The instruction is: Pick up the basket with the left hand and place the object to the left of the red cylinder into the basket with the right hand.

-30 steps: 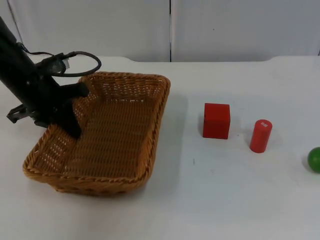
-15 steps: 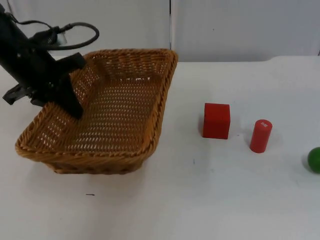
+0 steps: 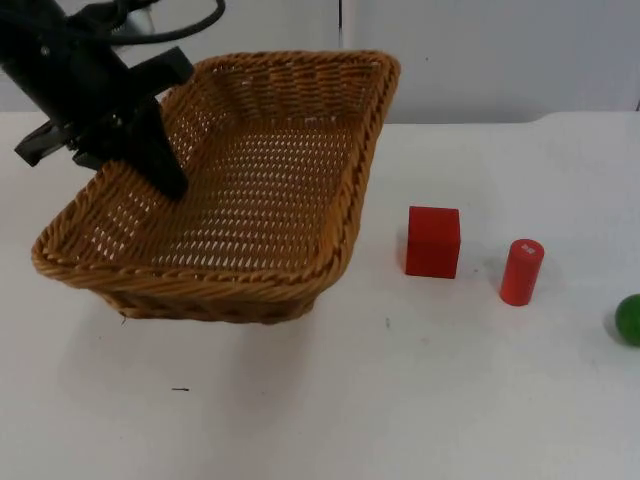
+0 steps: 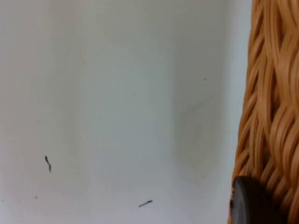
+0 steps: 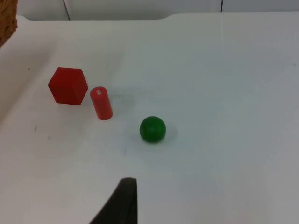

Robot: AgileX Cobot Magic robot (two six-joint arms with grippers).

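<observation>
while the left gripper [image 3: 165,180] grips the left wall of the wicker basket [image 3: 250,290] in the upper left of the top view, its fingers clenched over the rim with one black finger reaching down inside, the basket hangs tilted above the white table [image 3: 400,400], with its far end raised toward the grey partition wall [image 3: 500,50] and its near rim lower. a soft shadow lies on the table under it. in the left wrist view the woven rim [image 4: 271,112] stands close to the camera with a black fingertip [image 4: 250,203] pressed against it, and the table [image 4: 117,93] below shows two small dark marks. right of the picture's middle in the top view, the red cube [image 3: 433,241] sits on the table, apart from the basket, and the red cylinder [image 3: 521,271] stands upright just to the right of it, near but not touching. a green ball [image 3: 629,319] lies at the right edge, half cut off by the frame. the right wrist view shows the red cube [image 5: 68,86], the red cylinder [image 5: 101,103] and the green ball [image 5: 153,129] in a loose row on the table, with one dark fingertip [image 5: 122,200] of the right gripper above the table, well apart from them; i cannot tell if this claw is released or clenched.
</observation>
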